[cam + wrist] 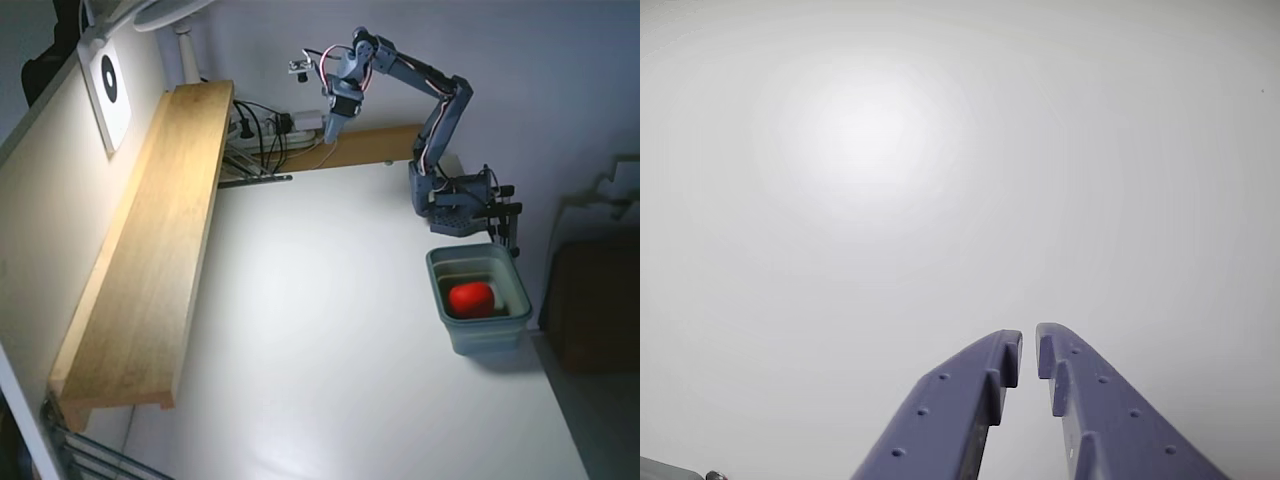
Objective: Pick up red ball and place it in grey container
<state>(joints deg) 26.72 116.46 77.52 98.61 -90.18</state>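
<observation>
Broadly, a white surface [330,330] fills most of the fixed view, lit brightly enough to glare near its middle. Along its left side runs a long pale wooden shelf [150,260], set against the wall and reaching from the far end toward the near corner. A tangle of dark cables [262,135] lies at the shelf's far end.

The blue-grey arm [440,110] stands clamped at the right edge of the surface, its links folded up and over toward the far side, so the jaws hang above the back of the surface, well apart from the bin. In the wrist view the jaws [1028,350] point out over bare white surface; the two tips stand nearly together with only a narrow slit between them, and nothing is held.

The grey container [483,338] sits on the surface just in front of the arm's base, near the right edge, upright with its thick rim facing up.

The red ball [471,298] lies inside the grey container, resting on its floor, roughly central between the walls.
</observation>
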